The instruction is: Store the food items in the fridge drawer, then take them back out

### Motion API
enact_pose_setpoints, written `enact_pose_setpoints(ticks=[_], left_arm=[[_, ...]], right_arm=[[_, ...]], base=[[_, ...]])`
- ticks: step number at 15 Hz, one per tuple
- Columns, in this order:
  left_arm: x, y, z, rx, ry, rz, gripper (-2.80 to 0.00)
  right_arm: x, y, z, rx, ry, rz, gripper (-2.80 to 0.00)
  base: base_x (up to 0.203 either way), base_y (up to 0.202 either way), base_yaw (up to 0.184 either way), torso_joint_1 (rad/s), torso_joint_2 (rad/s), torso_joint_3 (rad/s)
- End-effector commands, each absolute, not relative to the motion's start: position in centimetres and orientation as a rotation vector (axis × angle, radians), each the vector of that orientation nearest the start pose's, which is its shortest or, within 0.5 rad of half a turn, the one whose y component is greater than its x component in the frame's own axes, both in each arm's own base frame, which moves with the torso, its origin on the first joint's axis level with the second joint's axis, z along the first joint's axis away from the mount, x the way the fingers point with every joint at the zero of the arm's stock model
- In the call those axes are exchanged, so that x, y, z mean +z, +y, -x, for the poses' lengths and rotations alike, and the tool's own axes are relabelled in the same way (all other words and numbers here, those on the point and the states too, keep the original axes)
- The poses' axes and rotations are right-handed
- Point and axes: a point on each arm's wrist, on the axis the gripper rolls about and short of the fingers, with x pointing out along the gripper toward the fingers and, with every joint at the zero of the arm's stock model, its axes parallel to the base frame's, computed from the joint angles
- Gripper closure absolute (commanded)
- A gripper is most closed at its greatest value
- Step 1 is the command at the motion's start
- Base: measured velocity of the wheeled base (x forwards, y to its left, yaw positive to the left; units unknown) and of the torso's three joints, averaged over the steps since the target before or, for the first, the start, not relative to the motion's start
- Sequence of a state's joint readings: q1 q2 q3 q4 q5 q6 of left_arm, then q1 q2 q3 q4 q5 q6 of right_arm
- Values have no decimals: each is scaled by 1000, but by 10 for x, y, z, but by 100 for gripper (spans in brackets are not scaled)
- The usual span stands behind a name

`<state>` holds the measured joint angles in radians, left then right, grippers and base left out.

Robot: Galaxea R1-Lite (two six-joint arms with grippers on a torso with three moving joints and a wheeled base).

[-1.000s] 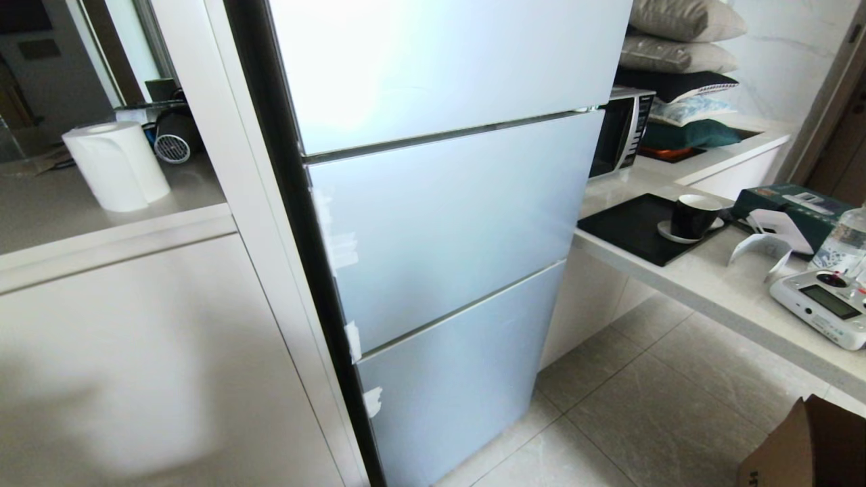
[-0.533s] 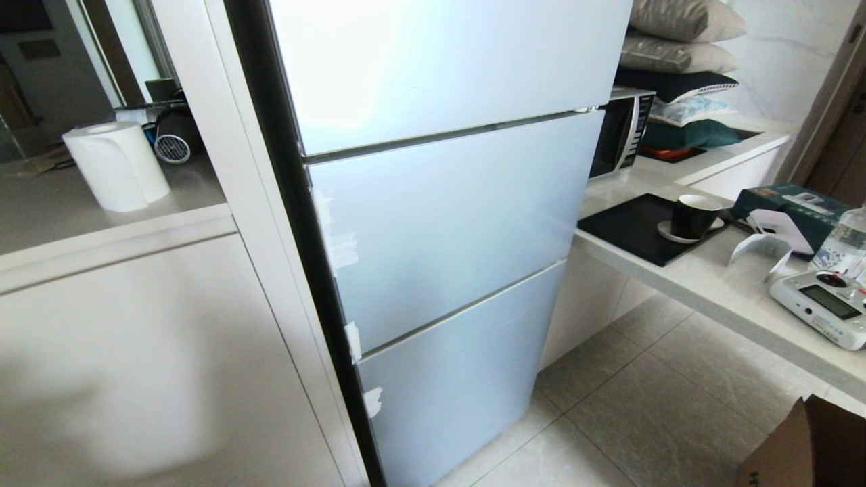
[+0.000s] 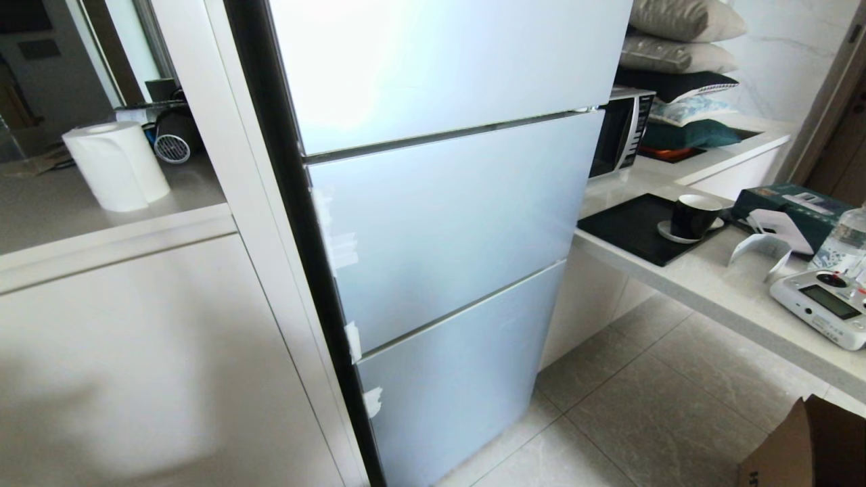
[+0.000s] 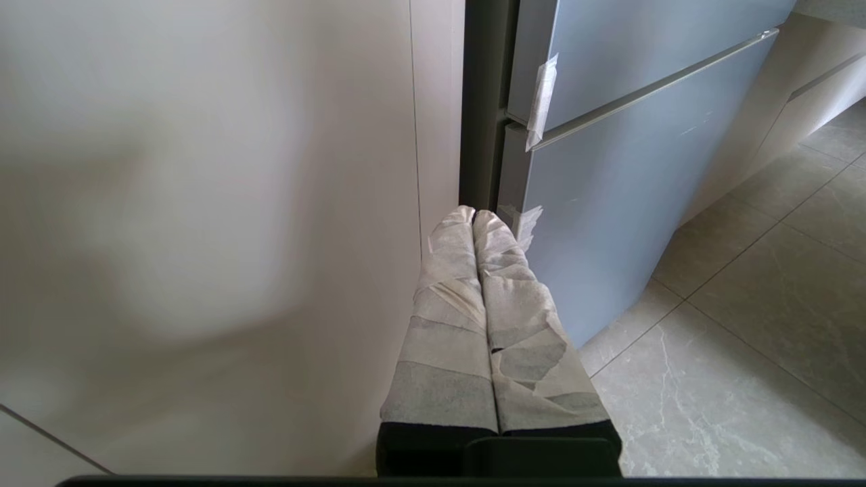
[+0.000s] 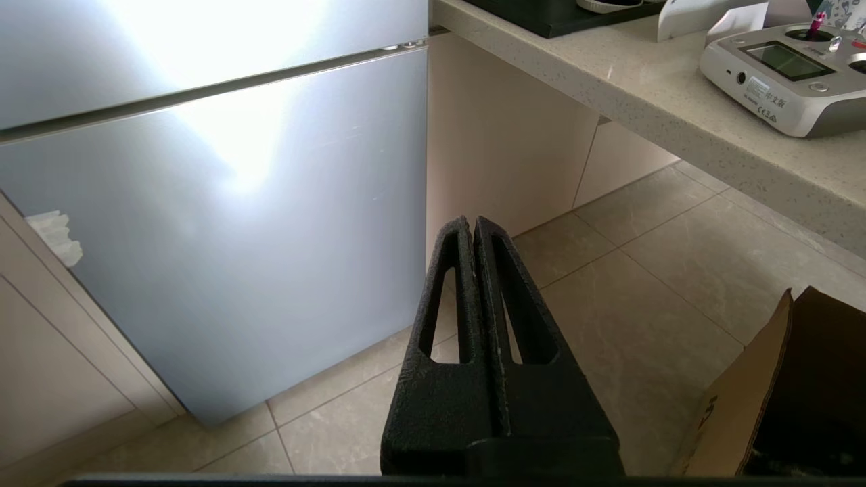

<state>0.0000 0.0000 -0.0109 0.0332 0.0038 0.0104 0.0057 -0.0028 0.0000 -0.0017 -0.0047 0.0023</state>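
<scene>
So far nothing is happening: the fridge [image 3: 446,223] is standing with all three doors closed, hiding the drawer, and no food is showing. The left gripper [image 4: 473,216] and right gripper [image 5: 472,222] are hanging low, jaws together, holding nothing.

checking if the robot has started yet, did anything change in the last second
Nothing visibly changed. The pale-blue glossy three-panel fridge is shut as before, the black cup sits on the stone counter, and both grippers, the tape-wrapped left gripper and the black right gripper, hang closed and empty.
</scene>
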Motion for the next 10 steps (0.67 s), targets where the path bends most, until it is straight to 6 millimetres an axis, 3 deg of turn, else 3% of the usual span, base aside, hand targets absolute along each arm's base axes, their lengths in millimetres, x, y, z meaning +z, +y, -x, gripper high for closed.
enact_pose_setpoints(ticks=[1, 7, 8, 10], left_arm=[[75, 0, 24, 4, 24, -11, 0], [76, 0, 24, 4, 21, -28, 0], [84, 0, 26, 2, -17, -36, 0], [124, -1, 35, -55, -124, -1, 0]], right_arm=[[76, 0, 23, 2, -2, -2, 0], [76, 0, 23, 2, -2, -3, 0], [76, 0, 23, 2, -2, -2, 0], [76, 0, 23, 2, -2, -3, 0]], base=[[0, 0, 0, 0, 0, 0], [0, 0, 0, 0, 0, 0], [0, 0, 0, 0, 0, 0], [0, 0, 0, 0, 0, 0]])
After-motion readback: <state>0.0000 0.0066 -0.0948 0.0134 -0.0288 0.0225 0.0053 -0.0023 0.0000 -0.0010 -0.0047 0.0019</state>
